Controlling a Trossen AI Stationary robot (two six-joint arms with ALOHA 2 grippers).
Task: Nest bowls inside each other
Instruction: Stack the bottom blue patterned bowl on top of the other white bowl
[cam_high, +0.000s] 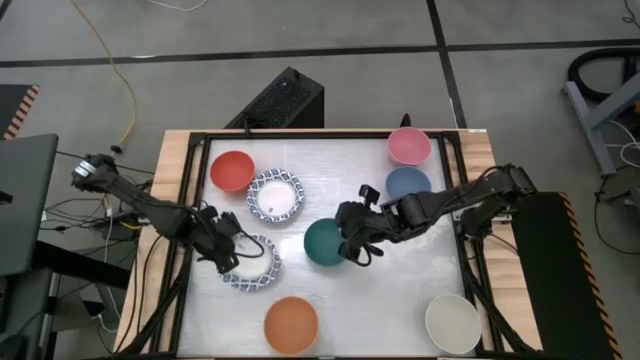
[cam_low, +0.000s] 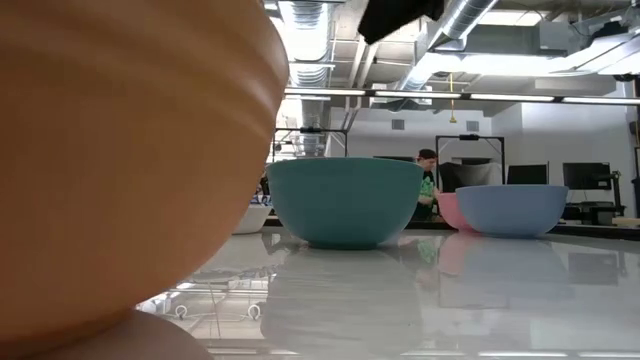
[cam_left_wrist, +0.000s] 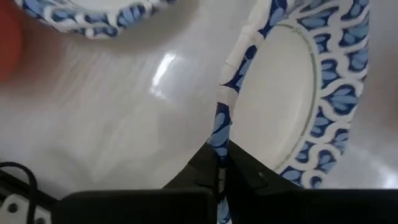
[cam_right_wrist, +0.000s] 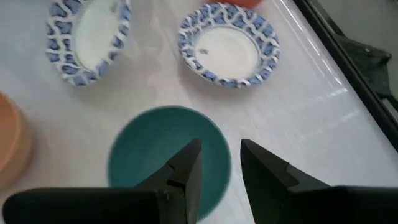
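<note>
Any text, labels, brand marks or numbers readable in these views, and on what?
None can be read.
The patterned plates carry only a blue leaf pattern, no words.
The bowls, such as the dark green bowl, are plain.
Monitors in the room behind are too far off to read.

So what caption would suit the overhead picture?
Left tool shut on a patterned plate's rim; right tool at the dark green bowl.
</note>
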